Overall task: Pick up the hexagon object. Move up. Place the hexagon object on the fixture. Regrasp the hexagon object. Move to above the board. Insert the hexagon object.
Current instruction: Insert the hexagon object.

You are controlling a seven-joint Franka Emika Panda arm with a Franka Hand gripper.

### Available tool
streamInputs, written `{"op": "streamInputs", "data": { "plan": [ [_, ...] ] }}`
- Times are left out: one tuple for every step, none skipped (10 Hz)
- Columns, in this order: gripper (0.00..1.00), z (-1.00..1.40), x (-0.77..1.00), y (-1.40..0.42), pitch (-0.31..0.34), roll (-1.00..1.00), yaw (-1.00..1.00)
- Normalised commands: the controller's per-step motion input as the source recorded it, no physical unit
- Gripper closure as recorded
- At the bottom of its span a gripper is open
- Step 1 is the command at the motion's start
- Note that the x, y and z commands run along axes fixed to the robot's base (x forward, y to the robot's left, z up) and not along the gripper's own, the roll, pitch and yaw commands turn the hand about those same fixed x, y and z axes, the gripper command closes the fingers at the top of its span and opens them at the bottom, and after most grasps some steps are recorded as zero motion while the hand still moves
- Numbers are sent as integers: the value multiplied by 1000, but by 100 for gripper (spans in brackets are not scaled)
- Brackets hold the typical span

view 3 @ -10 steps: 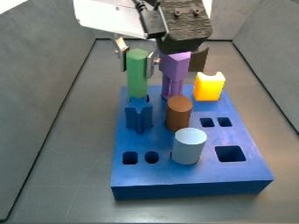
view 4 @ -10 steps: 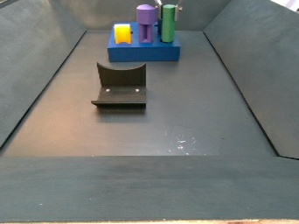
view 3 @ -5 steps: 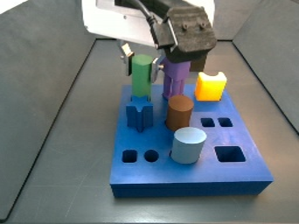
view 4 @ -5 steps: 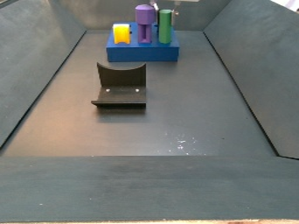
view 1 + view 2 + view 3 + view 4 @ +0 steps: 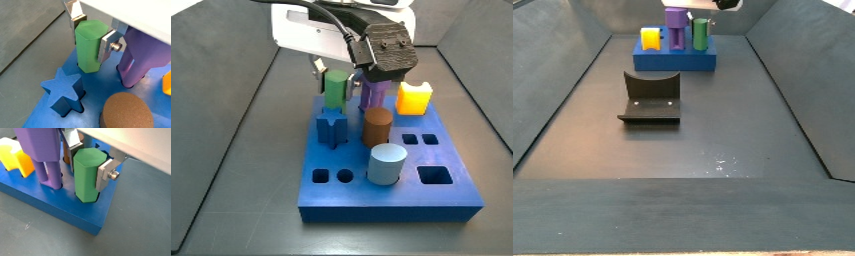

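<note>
The gripper (image 5: pixel 91 34) clasped the hexagon object (image 5: pixel 90 46) upright, its lower end already in the board (image 5: pixel 63 213), probably to keep it straight during insertion.

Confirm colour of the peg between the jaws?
Bright green: the hexagon object, held by the gripper over the board. Clearest in a wrist view.

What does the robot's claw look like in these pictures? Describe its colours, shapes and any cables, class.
The claw over the board has two flat silver plate fingers, one fastened with a round silver screw. In a side view its body is a white boxy housing with a dark grey, textured block on the front and a black cable looping over the top.
</note>
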Motion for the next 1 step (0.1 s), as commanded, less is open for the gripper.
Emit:
{"op": "streamInputs", "data": {
  "plan": [
    [100, 0, 0, 0, 0, 0, 0]
  ]
}}
